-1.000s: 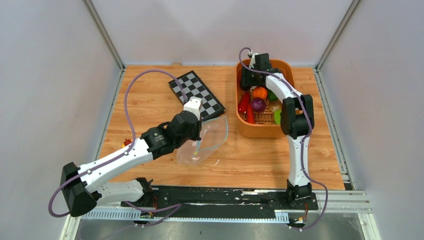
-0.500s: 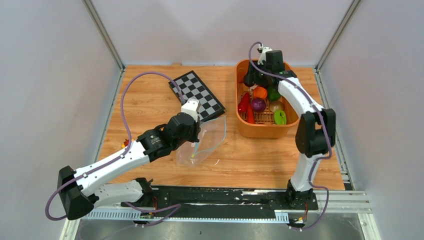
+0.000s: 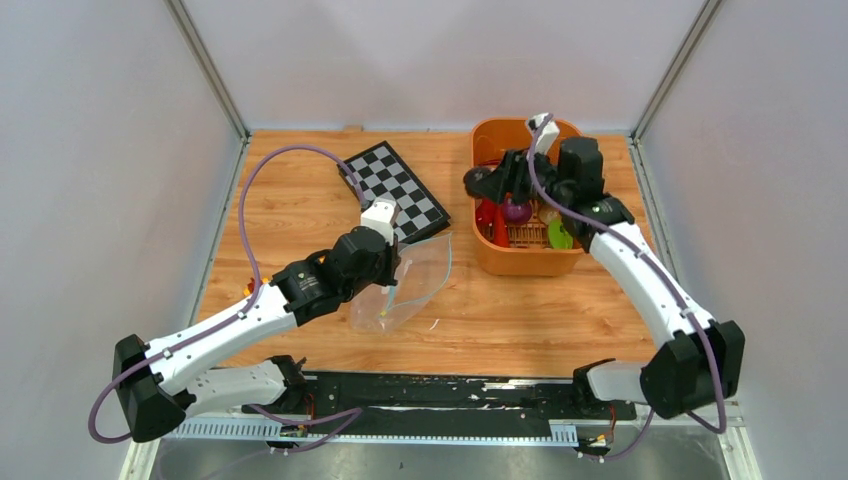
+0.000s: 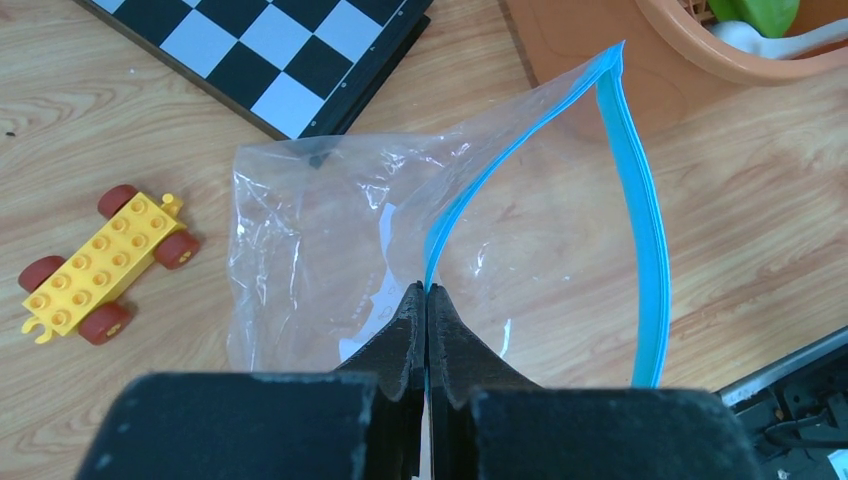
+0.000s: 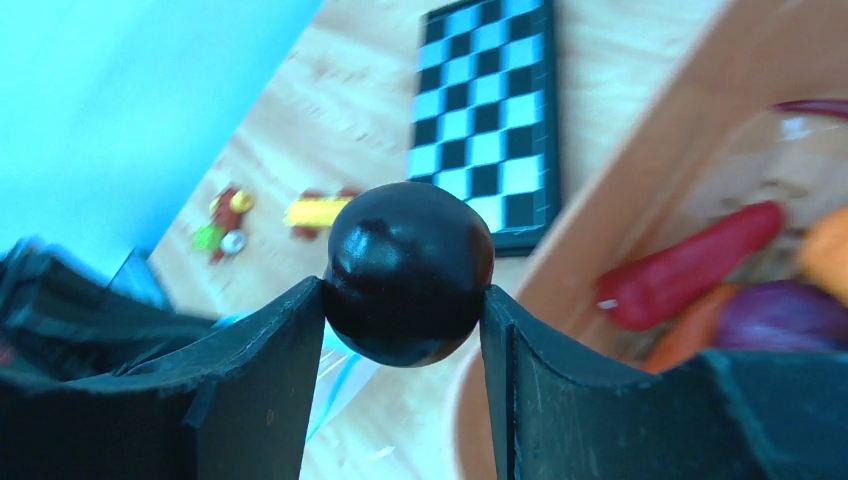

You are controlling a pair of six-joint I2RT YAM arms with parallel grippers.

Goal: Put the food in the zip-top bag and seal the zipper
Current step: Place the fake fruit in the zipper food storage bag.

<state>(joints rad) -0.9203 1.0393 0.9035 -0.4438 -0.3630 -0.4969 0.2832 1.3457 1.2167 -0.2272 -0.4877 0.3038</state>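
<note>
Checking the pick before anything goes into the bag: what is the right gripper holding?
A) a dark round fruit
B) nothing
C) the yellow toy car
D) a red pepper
A: in the right wrist view the right gripper is clamped on a dark round fruit, with the orange basket just beside it.
</note>
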